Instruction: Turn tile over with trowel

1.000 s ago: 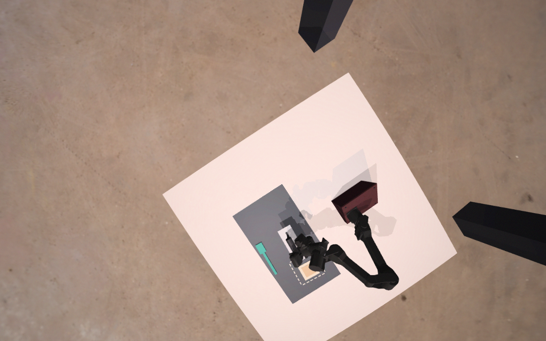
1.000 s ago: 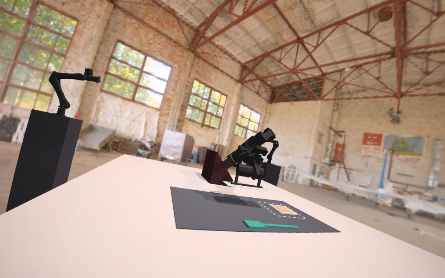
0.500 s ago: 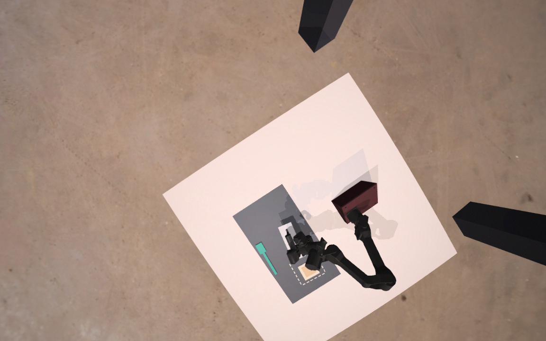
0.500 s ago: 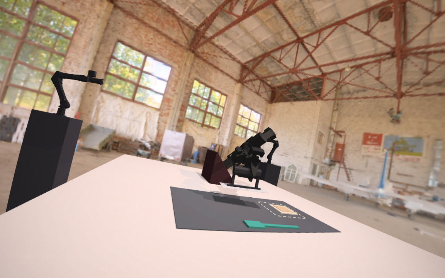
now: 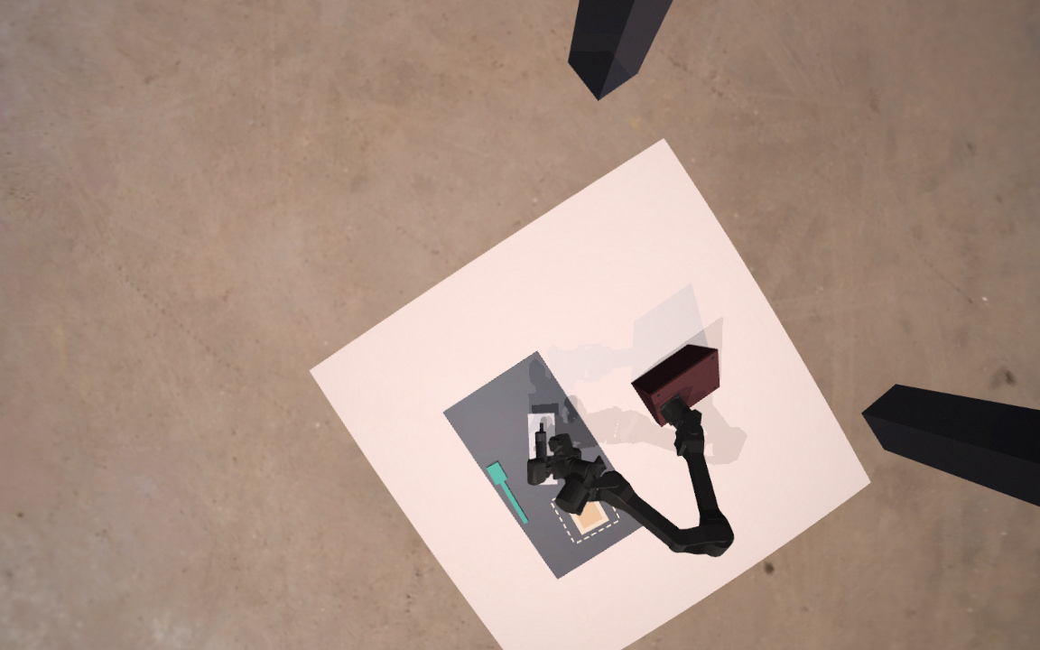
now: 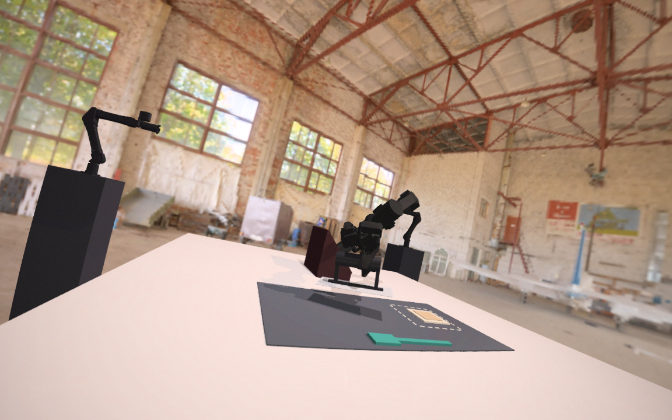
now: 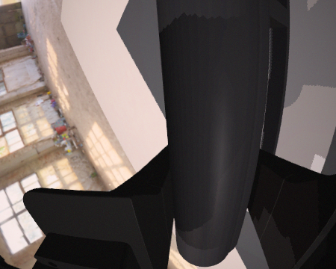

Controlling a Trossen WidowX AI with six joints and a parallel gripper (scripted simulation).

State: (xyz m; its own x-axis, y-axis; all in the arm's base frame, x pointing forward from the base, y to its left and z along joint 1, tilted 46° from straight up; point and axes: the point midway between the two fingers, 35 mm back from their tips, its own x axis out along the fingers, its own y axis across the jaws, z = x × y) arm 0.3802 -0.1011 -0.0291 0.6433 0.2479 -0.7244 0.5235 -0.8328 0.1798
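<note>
My gripper [image 5: 546,457] [image 6: 364,264] [image 7: 203,146] is shut on the black handle of a trowel [image 5: 532,423] [image 6: 356,259] [image 7: 209,93] with a flat pale blade. The blade is raised above the dark mat [image 5: 499,403] [image 6: 296,329], roughly level, its shadow apart from it. The tile [image 5: 590,517] [image 6: 429,315], cream with a tan centre square on top, lies flat inside the dashed outline [image 5: 597,532] [image 6: 460,329]. The blade is off the tile. The tile's underside is hidden, and the arm covers part of the outline in the top view.
A green flat tool [image 5: 496,472] [image 6: 385,339] with a long thin handle lies on the mat, apart from the tile. A maroon wedge [image 5: 691,384] [image 6: 321,255] stands at the arm's base on the pale table [image 5: 427,356] [image 6: 171,339]. Black pedestals [image 5: 992,452] [image 6: 67,230] stand beyond the table.
</note>
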